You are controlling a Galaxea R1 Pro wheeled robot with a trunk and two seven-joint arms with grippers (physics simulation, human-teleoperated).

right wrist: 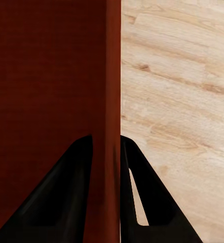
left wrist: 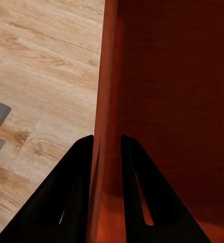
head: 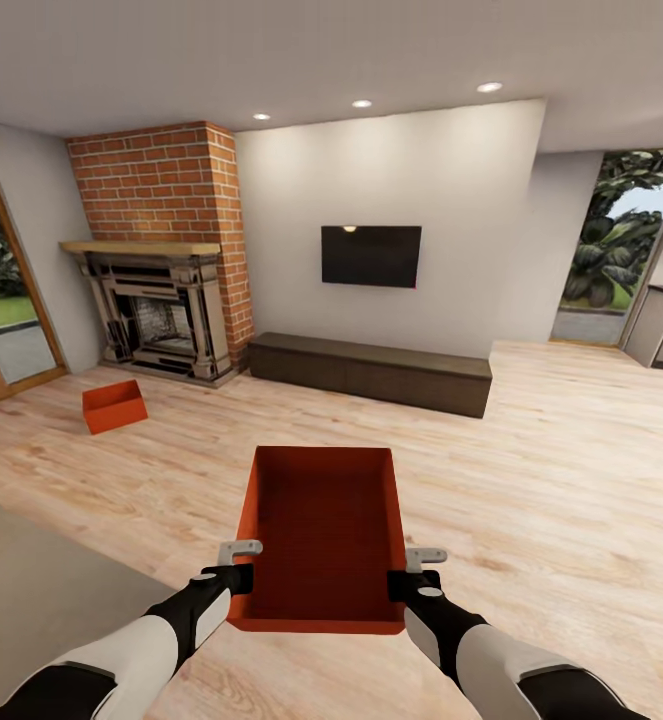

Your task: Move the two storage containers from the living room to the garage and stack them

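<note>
I held one storage container (head: 321,530) above the wood-plank floor (head: 551,480) of the living room, my left gripper (head: 239,578) clamped on its left wall and my right gripper (head: 403,585) clamped on its right wall. The second container (head: 114,406) sat on the floor near the brick fireplace (head: 161,300).

Near container (head: 321,535) between hands, other (head: 114,406) far-left.

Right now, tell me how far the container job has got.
Done: nothing is in the garage yet; this is the living room, on the wood floor. In hand: one container is gripped on both side walls by the left gripper and right gripper. Left: the second container sits by the fireplace; carrying both and stacking them.
</note>
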